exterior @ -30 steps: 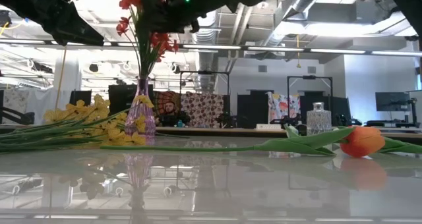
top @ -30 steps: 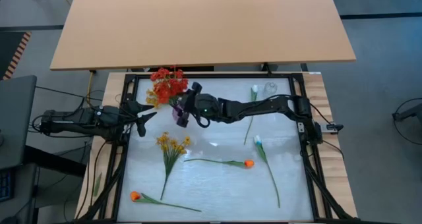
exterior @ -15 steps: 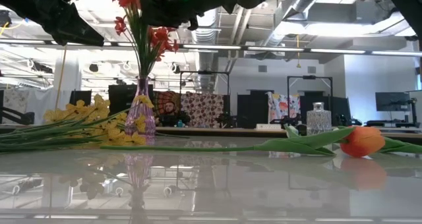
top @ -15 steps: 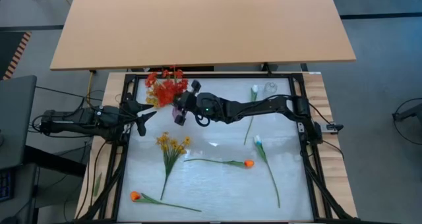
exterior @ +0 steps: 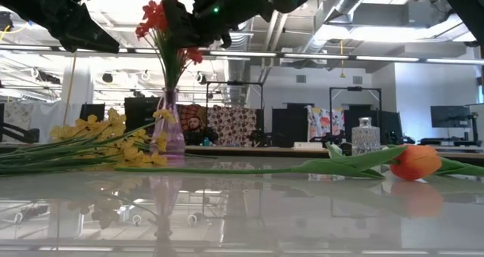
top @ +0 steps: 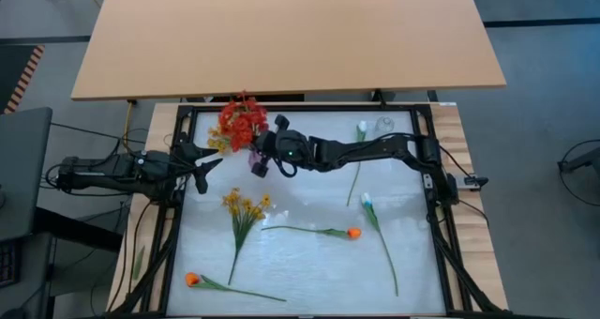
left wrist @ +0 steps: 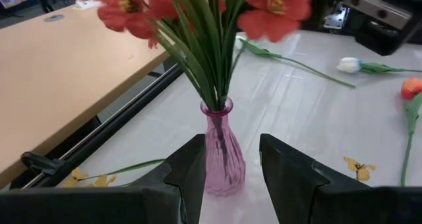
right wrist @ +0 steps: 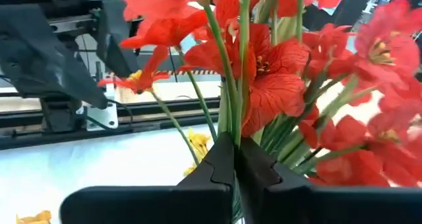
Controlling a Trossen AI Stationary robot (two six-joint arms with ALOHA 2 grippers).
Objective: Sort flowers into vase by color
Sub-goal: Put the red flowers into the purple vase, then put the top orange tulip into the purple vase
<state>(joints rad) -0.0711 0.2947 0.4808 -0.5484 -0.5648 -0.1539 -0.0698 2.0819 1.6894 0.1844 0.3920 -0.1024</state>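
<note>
While its stems stand upright in the pink vase [left wrist: 221,159], the red spray [top: 241,122] is gripped just below the blooms by the right gripper [right wrist: 235,159], whose jaws are pressed together on the stems. The vase is set near the far left corner of the bench [top: 309,272], and the blooms spread above its narrow neck, as the low view shows.

The other flowers are laid flat on the glossy white surface. A yellow bunch [top: 243,209] is placed in front of the vase with its blooms toward the far side and its stems running back to the near edge. An orange tulip [top: 352,233] is laid crosswise at mid-bench, bloom to the right. A second orange bloom [top: 192,281] is seen at the near left corner, its stem trailing right. Two white tulips [top: 367,201] are laid on the right half, blooms toward the far edge. A small clear glass bottle [top: 384,125] is placed at the far right corner.

The left gripper [left wrist: 228,163] is held level beside the vase, jaws parted and empty, the vase being framed between them without touching.

A wooden table [top: 281,37] is seen beyond the frame; a ceiling with ducts and strip lights is seen behind.
</note>
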